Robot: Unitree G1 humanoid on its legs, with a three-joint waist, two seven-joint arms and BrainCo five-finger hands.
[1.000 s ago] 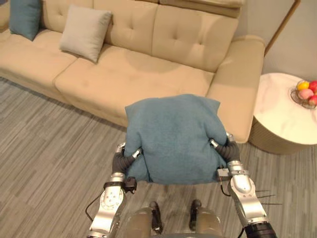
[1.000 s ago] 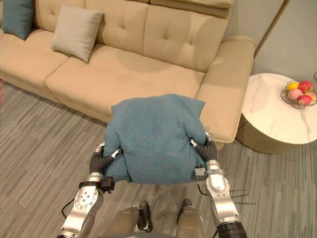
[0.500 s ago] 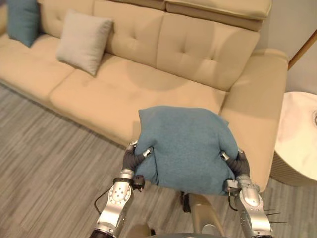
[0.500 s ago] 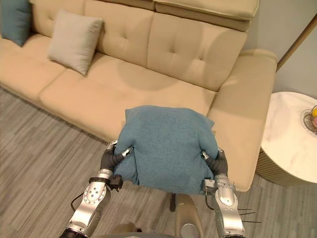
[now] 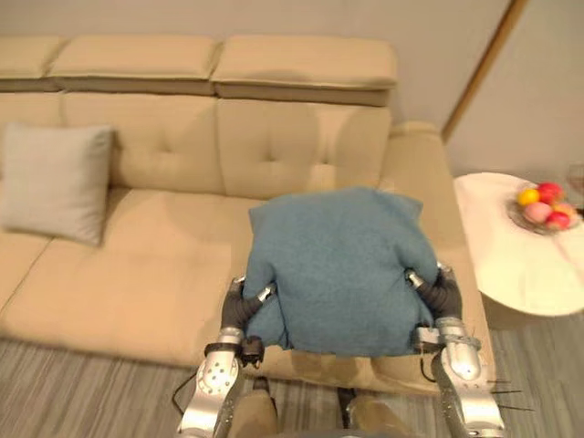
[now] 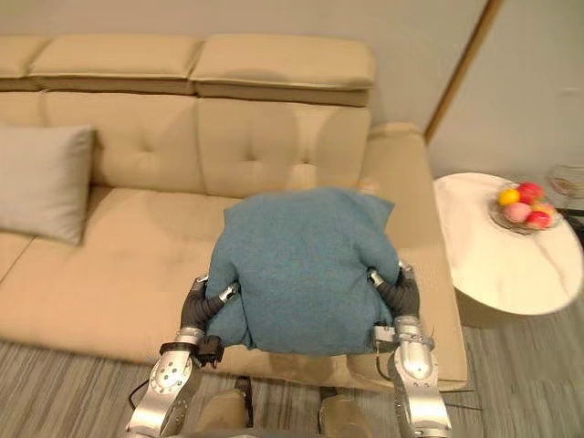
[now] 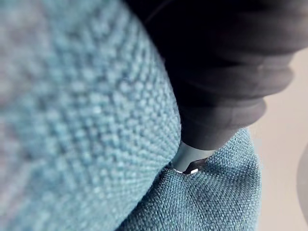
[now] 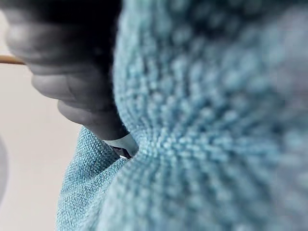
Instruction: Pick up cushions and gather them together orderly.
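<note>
The left hand [image 5: 237,308] and right hand [image 5: 441,292] press in from opposite sides on the lower part of a blue cushion [image 5: 338,269], which hangs between them, clear of the floor and above the front edge of the sofa [image 5: 155,283]. In both wrist views the woven cloth bulges over each hand and hides its tips, so I cannot tell whether the fingers are curled into the fabric or laid flat against it.

The cushion looks light and very soft. It dents deeply where the hands push, and its top corners sag a little. The coarse weave should give plenty of grip, so slipping seems unlikely, and nothing about it is fragile. The likelier trouble is that it folds or droops if held by one edge. A squeeze on two opposite sides, low and near the middle as here, looks the best hold.

Farther back on the seat, well to the left, a grey cushion [image 5: 55,182] leans against the backrest. To the right stands a round side table [image 5: 511,274] carrying a fruit bowl [image 5: 540,208].
</note>
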